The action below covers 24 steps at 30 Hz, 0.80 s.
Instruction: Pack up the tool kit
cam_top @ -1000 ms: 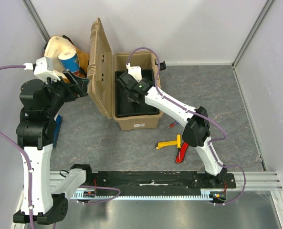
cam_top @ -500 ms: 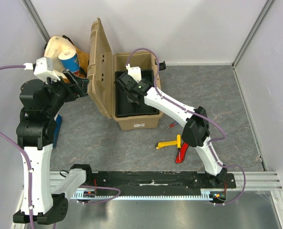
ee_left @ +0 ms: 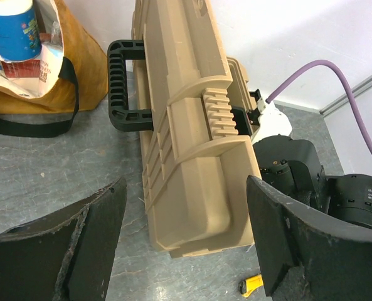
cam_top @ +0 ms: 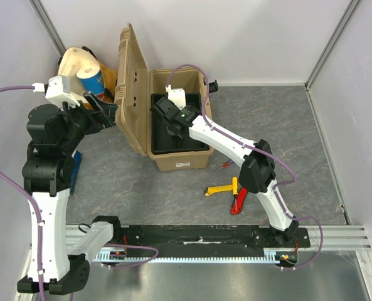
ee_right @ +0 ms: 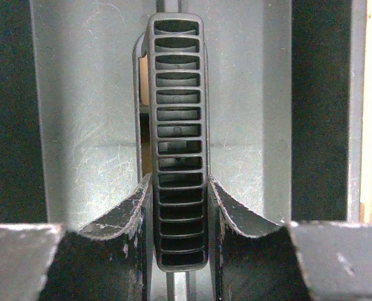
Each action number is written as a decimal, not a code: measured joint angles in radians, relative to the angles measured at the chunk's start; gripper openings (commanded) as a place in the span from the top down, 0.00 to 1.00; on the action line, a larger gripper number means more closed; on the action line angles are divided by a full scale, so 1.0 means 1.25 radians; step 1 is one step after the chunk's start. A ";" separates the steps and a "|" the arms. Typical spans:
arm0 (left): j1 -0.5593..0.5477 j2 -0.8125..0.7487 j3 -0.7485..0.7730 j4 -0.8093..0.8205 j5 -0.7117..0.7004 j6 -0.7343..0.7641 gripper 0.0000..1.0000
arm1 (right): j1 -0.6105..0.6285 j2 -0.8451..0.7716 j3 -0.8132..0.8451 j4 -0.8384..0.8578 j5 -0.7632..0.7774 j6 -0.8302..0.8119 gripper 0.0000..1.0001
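Fingers on my right arm, the right fingers point(ee_right: 129, 216), are clamped on the ribbed black tray handle point(ee_right: 180, 157), one on each flat side. The handle is the only upright part of the tray point(cam_top: 164, 147), so gripping across its thin width seems the surest hold for lifting or seating the tray. From these views I cannot tell which of the two is under way. The tray sits inside the tan toolbox point(cam_top: 179, 162) at the back of the worktop point(cam_top: 142, 188), left of centre.

My left fingers point(ee_left: 280, 244) are spread wide and hold nothing. They hang just left of the raised lid point(ee_left: 192, 157) without touching it. I judge they wait there to steady the lid or bring it down once the box is filled. The lid's black carry handle point(ee_left: 120, 81) sticks out on the side facing my left arm.

Three tools lie loose on the worktop in front of the box. The screwdriver point(cam_top: 222, 165) is nearest, then the yellow-handled tool point(cam_top: 218, 189), with the red knife point(cam_top: 237, 204) just beside it. My right forearm passes above them.

Behind my left arm a cloth bag point(cam_top: 73, 63) with a blue-and-white container point(cam_top: 89, 78) crowds the corner, close to the lid. The lid could press on the bag if it tipped further back.
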 measured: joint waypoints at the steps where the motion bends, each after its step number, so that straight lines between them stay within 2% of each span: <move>1: 0.000 0.000 0.000 0.000 0.000 0.000 0.18 | 0.000 0.000 0.000 0.000 0.000 0.000 1.00; 15: 0.000 0.000 -0.001 0.000 0.000 0.000 0.18 | 0.011 0.000 0.051 -0.079 0.023 -0.013 1.00; 24: 0.000 0.000 -0.001 0.000 0.000 0.000 0.18 | 0.010 -0.006 -0.009 -0.008 0.037 -0.021 1.00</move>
